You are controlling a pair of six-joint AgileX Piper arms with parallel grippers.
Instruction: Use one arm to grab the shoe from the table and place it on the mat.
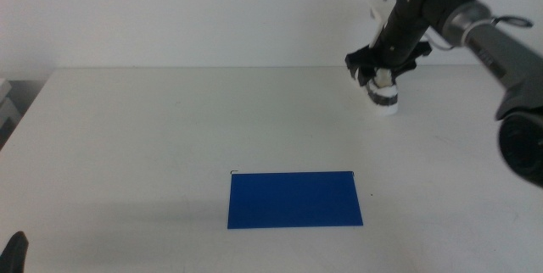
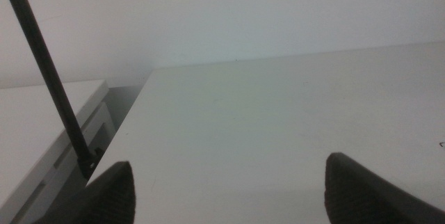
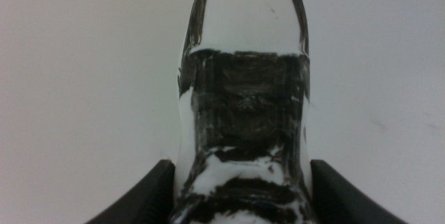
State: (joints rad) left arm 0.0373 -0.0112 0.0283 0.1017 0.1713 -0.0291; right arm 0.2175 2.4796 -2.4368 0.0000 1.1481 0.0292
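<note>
My right end effector (image 1: 379, 74) grips shoe (image 1: 386, 95) at surface (image 1: 170, 137) far corner; left end effector (image 2: 229, 189) spread, idle; mat (image 1: 294, 198) bare.

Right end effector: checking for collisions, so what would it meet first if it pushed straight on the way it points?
The shoe, already between the right end effector's jaws; past its toe only bare table, though depth is unclear.

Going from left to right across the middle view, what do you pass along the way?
Left gripper waiting at the bottom edge → blue mat on the white table → right gripper, its fingers on either side of the shoe at the far right of the table.
</note>
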